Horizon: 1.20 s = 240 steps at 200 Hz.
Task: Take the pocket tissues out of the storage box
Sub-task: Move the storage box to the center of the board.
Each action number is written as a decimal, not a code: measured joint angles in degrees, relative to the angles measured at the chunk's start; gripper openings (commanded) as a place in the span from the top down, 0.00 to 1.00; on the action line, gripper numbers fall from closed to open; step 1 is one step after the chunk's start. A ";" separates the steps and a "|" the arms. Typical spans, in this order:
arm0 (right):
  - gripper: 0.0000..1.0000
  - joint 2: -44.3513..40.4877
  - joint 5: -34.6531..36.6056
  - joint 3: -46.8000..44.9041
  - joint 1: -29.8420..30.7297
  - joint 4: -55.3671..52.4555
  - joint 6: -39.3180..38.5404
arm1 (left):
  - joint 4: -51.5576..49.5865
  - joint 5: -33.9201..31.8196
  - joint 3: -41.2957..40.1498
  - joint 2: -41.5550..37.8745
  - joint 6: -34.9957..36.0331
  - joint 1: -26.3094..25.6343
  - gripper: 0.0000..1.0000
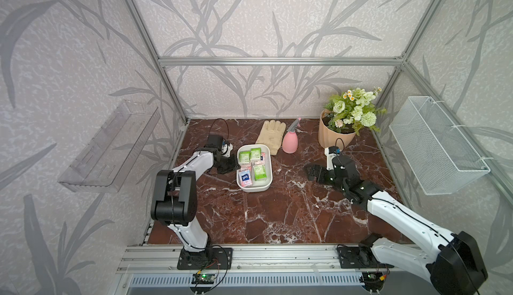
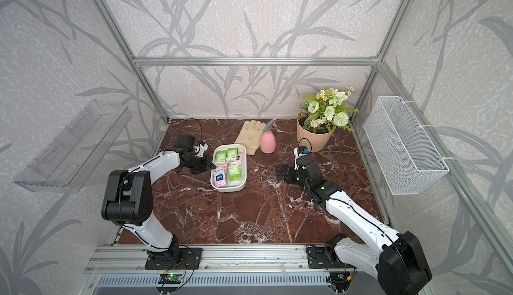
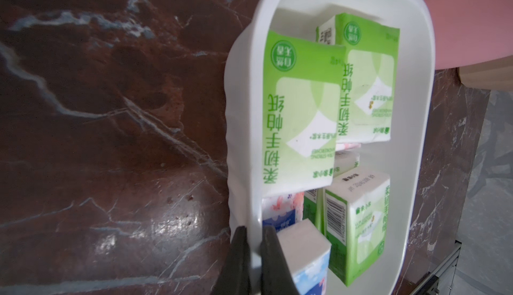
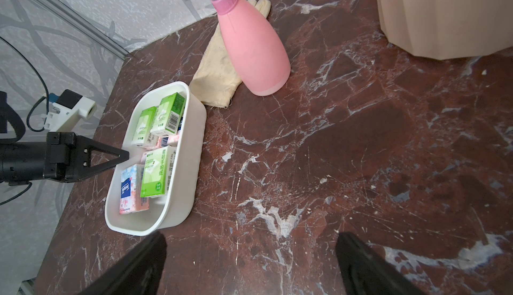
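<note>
The box (image 1: 259, 187) is a shallow white plastic tub with rounded corners and smooth solid walls. It stands on the red-brown marbled table (image 1: 277, 218), a little toward ten o'clock from the table's middle in both top views. All the tissue packets (image 1: 255, 154) in view lie inside it, small flat rectangles packed close and partly overlapping. Some are bright green and white with printed characters and a barcode (image 4: 154, 172). Others are pale pink with a flower pattern and a dark blue label (image 4: 129, 191), and several of these are half hidden under the green ones. The left pincer (image 3: 254, 228) is clenched on the box's rim at its nine o'clock side, one finger inside the wall and one outside. The right pincer (image 4: 249, 238) is released, its fingers spread wide over bare table, well apart from the box at three o'clock. A pink spray bottle (image 1: 290, 143) stands near the box at one o'clock, beside a cream glove (image 1: 270, 135).
</note>
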 measured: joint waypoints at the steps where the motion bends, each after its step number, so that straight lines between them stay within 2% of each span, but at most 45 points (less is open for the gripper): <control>1: 0.01 0.02 0.02 0.00 0.00 0.00 0.02 | 0.02 0.00 0.00 0.00 -0.13 -0.07 1.00; 51: 0.01 1.33 0.98 0.00 0.24 0.96 0.59 | 2.05 -1.55 -0.22 -0.02 -4.85 -7.52 1.00; 102: 0.01 3.04 2.08 0.00 0.31 1.31 2.03 | 6.14 -4.26 -0.76 0.02 -13.18 -14.05 1.00; 139: 0.01 3.98 2.34 0.07 0.33 1.31 2.82 | 8.72 -4.85 1.03 2.45 -16.83 -18.05 1.00; 161: 0.01 4.48 2.38 0.70 0.37 0.90 2.99 | 9.84 -4.96 2.38 3.89 -18.12 -19.52 0.93; 197: 0.01 4.50 2.91 1.62 0.63 -0.11 3.13 | 9.55 -6.08 3.17 4.33 -19.02 -19.91 0.74; 240: 0.01 4.42 4.46 2.54 0.63 -2.62 3.08 | 5.38 -9.66 4.42 1.68 -15.96 -19.78 0.48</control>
